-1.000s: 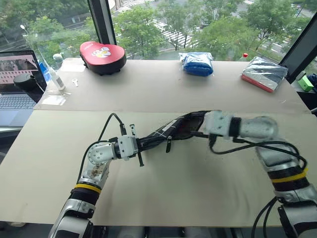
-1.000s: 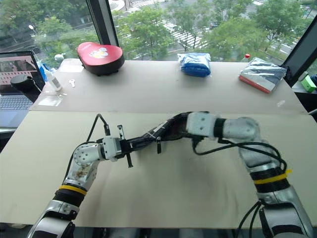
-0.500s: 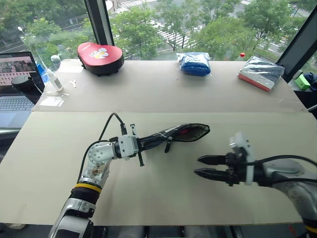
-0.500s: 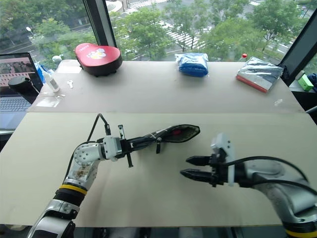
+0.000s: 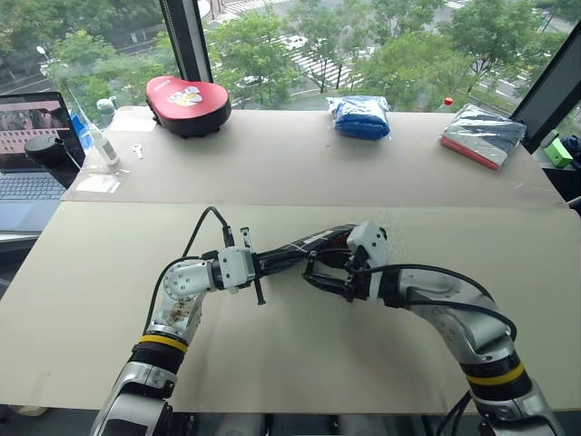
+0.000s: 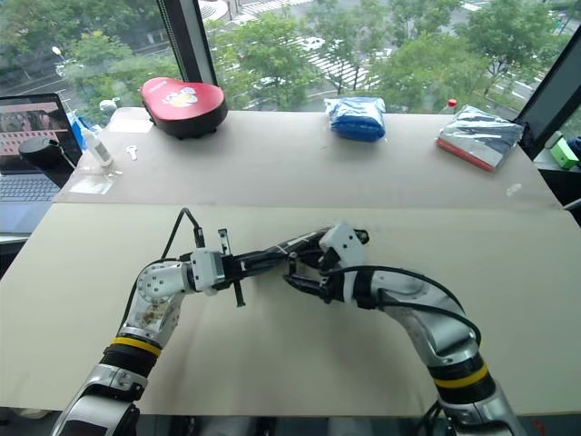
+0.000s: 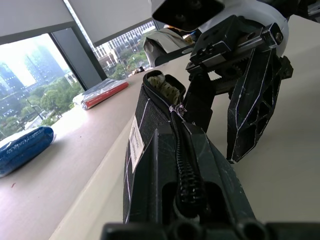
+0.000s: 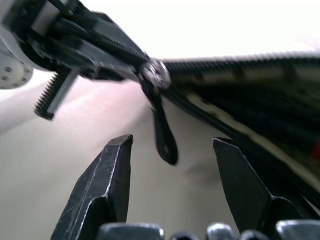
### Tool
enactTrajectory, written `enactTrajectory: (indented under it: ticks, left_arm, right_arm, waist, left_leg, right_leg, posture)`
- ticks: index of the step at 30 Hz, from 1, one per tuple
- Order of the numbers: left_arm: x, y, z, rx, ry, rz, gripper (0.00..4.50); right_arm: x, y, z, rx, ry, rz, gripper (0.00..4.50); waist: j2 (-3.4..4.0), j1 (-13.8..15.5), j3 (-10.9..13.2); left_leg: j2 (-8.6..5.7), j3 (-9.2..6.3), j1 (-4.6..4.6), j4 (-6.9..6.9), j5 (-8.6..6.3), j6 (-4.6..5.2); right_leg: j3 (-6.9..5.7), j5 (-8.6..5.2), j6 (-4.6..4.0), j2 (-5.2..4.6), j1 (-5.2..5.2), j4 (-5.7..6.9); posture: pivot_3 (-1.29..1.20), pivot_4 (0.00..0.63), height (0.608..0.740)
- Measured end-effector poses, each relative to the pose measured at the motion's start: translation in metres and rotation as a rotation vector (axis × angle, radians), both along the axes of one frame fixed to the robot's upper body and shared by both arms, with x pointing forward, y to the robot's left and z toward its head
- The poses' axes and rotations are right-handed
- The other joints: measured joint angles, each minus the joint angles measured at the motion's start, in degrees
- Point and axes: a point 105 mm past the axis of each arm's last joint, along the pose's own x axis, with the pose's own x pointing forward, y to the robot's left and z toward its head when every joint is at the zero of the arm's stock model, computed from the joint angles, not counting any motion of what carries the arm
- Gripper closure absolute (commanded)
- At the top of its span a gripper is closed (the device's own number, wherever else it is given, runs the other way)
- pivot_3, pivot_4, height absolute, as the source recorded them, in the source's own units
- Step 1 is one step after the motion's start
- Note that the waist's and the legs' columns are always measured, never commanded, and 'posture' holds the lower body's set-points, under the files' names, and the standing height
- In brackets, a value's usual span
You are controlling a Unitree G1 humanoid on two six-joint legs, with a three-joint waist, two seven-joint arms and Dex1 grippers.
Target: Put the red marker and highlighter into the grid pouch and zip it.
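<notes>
Grid pouch is held off the near table, roughly at its middle, lying lengthwise from left to right. Its left end is pinched by the left gripper, whose fingers are pressed together on the fabric. The zipper pull strap hangs down from the slider near that held end. The right gripper is seen with its fingers spread, one on either side of the hanging strap, not touching it. Something red is glimpsed inside the pouch through the unzipped seam; what it is cannot be told. On the far table a red rounded case is noted at left, a blue wrapped bundle at middle, a flat packet at right. A laptop stands at far left.
</notes>
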Motion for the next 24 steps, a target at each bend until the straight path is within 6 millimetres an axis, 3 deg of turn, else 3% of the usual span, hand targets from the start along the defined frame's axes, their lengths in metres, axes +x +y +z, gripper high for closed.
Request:
enactTrajectory:
  ticks: [3, 4, 5, 9, 12, 20, 24]
  left_arm:
    - [0.0, 0.0, 0.0, 0.0, 0.0, 0.0, 4.5]
    - [0.001, 0.0, 0.0, 0.0, -0.001, 0.0, 4.5]
    - [0.001, 0.0, 0.001, 0.0, -0.002, 0.0, 4.5]
    - [0.001, 0.0, 0.001, 0.0, -0.002, 0.0, 4.5]
    - [0.001, 0.0, 0.001, 0.001, -0.002, 0.0, 4.5]
    - [0.001, 0.0, 0.001, 0.002, -0.001, -0.001, 4.5]
    - [0.0, -0.001, 0.0, 0.006, 0.0, -0.007, 4.5]
  right_arm:
    - [0.002, 0.002, 0.002, -0.002, -0.003, 0.009, 1.66]
    - [0.001, 0.002, 0.002, -0.002, -0.003, 0.013, 2.17]
    - [0.001, 0.003, 0.001, -0.004, -0.002, 0.015, 2.25]
    - [0.0, 0.003, 0.0, -0.014, 0.001, 0.031, 3.73]
    - [-0.002, 0.003, 0.001, -0.005, 0.005, 0.048, 4.46]
    - [-0.006, -0.003, 0.004, -0.003, 0.005, 0.063, 4.46]
    - [-0.011, -0.017, 0.003, -0.056, -0.002, 0.056, 4.46]
  waist:
    - [0.0, 0.02, 0.0]
    - [0.0, 0.0, 0.0]
    - [0.0, -0.03, 0.0]
    - [0.0, -0.1, 0.0]
    - [0.0, -0.1, 0.0]
    - [0.0, -0.06, 0.0]
    - [0.0, 0.06, 0.0]
  left_leg:
    - [-0.01, 0.0, 0.0, 0.0, 0.0, 0.0]
    - [-0.02, 0.0, 0.0, 0.0, 0.0, 0.0]
    - [-0.03, 0.0, 0.0, -0.01, 0.0, 0.0]
    - [-0.04, 0.0, 0.0, -0.02, 0.0, 0.0]
    - [-0.04, 0.0, 0.0, -0.02, 0.0, 0.0]
    - [-0.03, 0.0, 0.0, -0.02, 0.0, 0.0]
    - [-0.03, 0.0, -0.02, -0.01, 0.0, 0.01]
  right_leg:
    - [0.0, 0.0, 0.0, 0.0, 0.0, 0.0]
    - [0.0, 0.0, 0.0, 0.0, 0.0, 0.0]
    - [0.0, 0.0, 0.0, 0.0, -0.01, 0.0]
    - [-0.01, 0.0, 0.0, 0.01, -0.02, 0.0]
    - [-0.01, 0.0, 0.0, 0.01, -0.02, 0.0]
    - [-0.01, 0.0, 0.0, 0.01, -0.02, 0.0]
    - [0.0, 0.0, 0.0, 0.01, 0.0, -0.01]
  posture:
    - [0.0, 0.15, 0.74]
    - [0.0, 0.15, 0.74]
    - [0.0, 0.15, 0.74]
    - [0.0, 0.15, 0.74]
    - [0.0, 0.15, 0.74]
    - [0.0, 0.15, 0.74]
    - [0.0, 0.15, 0.74]
